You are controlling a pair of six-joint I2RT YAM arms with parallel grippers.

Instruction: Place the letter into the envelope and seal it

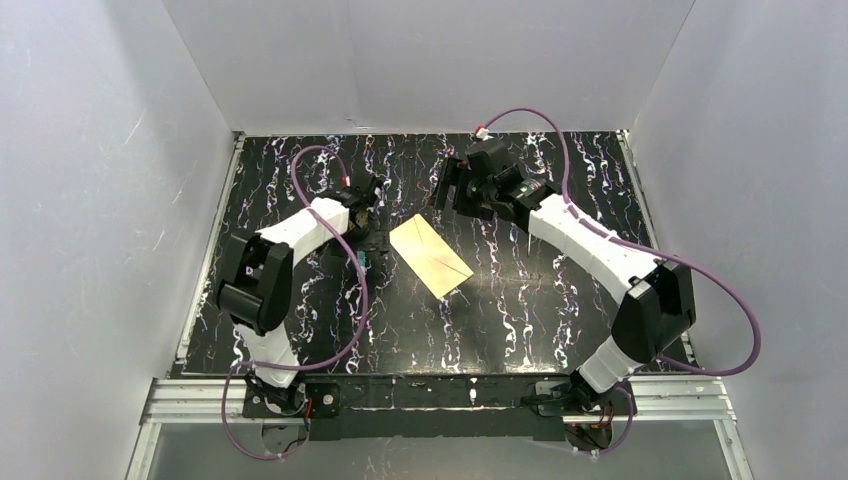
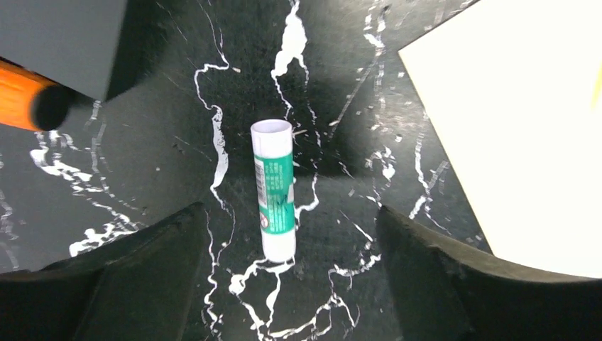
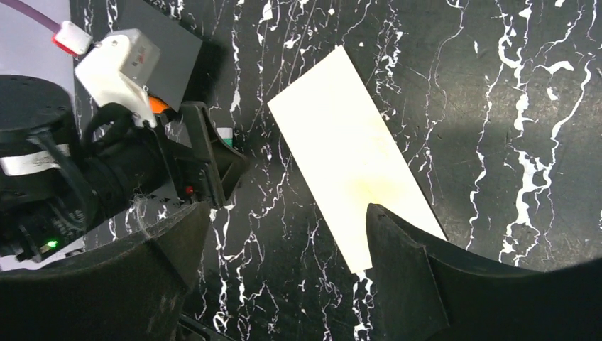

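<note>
The cream envelope (image 1: 430, 255) lies flat and slanted in the middle of the table, flap side up and folded shut. It also shows in the left wrist view (image 2: 511, 128) and in the right wrist view (image 3: 355, 156). No bright white letter shows in any view. My left gripper (image 1: 362, 238) (image 2: 289, 213) is open and low over a green-and-white glue stick (image 2: 275, 188) that lies on the table between its fingers, just left of the envelope. My right gripper (image 1: 447, 190) (image 3: 287, 209) is open and empty, hovering above the envelope's far end.
A dark grey card (image 3: 160, 50) (image 2: 57, 42) lies beyond the left gripper, with an orange object (image 2: 21, 103) beside it. The glue stick shows as a green spot in the top view (image 1: 358, 260). White walls enclose the black marbled table (image 1: 520, 300) on three sides.
</note>
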